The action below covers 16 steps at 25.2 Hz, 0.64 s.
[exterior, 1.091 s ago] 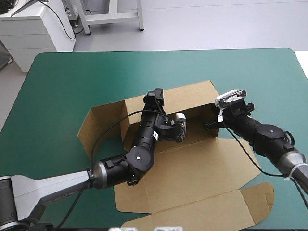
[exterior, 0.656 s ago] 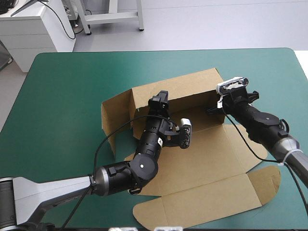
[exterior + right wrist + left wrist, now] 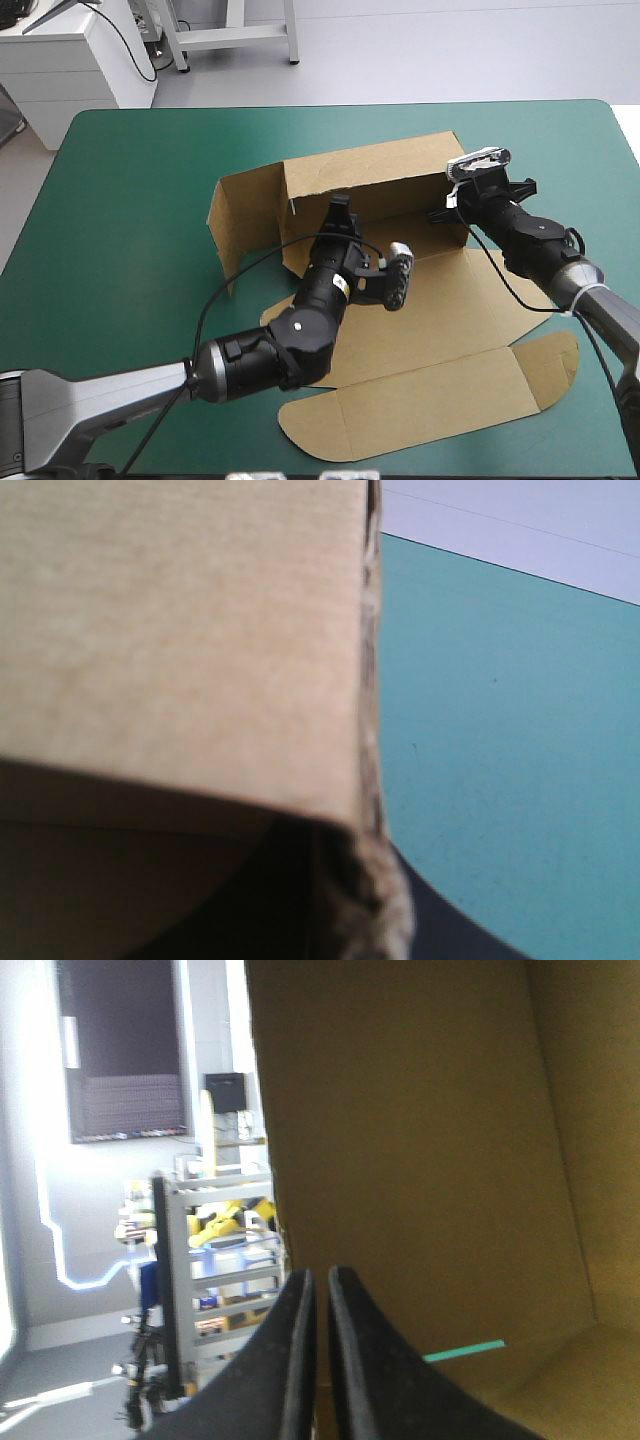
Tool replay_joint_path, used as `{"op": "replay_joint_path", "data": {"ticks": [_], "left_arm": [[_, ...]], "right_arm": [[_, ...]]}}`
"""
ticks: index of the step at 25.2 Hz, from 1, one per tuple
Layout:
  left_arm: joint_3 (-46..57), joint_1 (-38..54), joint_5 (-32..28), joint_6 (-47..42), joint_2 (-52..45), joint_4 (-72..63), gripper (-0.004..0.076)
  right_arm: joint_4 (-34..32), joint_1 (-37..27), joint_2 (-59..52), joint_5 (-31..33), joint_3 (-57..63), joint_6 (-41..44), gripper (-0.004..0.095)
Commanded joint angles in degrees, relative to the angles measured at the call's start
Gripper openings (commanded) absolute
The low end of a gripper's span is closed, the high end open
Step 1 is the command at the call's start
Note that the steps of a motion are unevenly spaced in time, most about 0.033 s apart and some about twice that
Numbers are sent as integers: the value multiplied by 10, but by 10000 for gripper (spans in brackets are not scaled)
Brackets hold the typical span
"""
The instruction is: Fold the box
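Note:
The brown box (image 3: pixel 430 330) lies partly raised in the middle of the teal-green table. Its back wall (image 3: pixel 370 175) stands upright, a side flap (image 3: pixel 245 215) juts out at the left end, and the lid (image 3: pixel 420 405) lies flat toward the near edge. My left gripper (image 3: pixel 340 208) reaches in from the near side to the back wall's top edge. In the left wrist view its black fingers (image 3: pixel 300 1310) are all but shut, with the board's edge (image 3: pixel 275 1210) running down to the left one. My right gripper (image 3: pixel 440 215) holds the wall's right end; board (image 3: pixel 180 630) fills most of the right wrist view.
Bare teal-green cover (image 3: pixel 130 200) surrounds the box on every side. The table's far edge (image 3: pixel 340 104) lies well beyond the back wall. A rounded tuck flap (image 3: pixel 555 360) of the lid sticks out at the near right.
The box has slid toward the far edge and its back wall now stands more upright. My left gripper, open earlier, has moved up to the wall and closed in front of it.

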Motion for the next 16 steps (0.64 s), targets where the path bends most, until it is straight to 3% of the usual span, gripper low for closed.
{"op": "replay_joint_path", "data": {"ticks": [1, 4, 5, 9, 16], "left_arm": [[-96, 52, 9, 135, -28, -161, 15], [-230, 164, 68, 346, -28, -497, 15], [-264, 197, 93, 381, -28, -579, 15], [-350, 334, 159, 397, -28, -697, 15], [-346, 588, 212, 397, -27, -929, 15]], "right_arm": [[-9, 0, -19, -12, -20, -23, -21], [-9, 0, -19, -13, -20, -25, -21], [-9, 0, -19, -13, -20, -25, -21], [-7, 0, -19, -13, -20, -25, -21], [-6, 0, -19, -13, -20, -25, -21]]}}
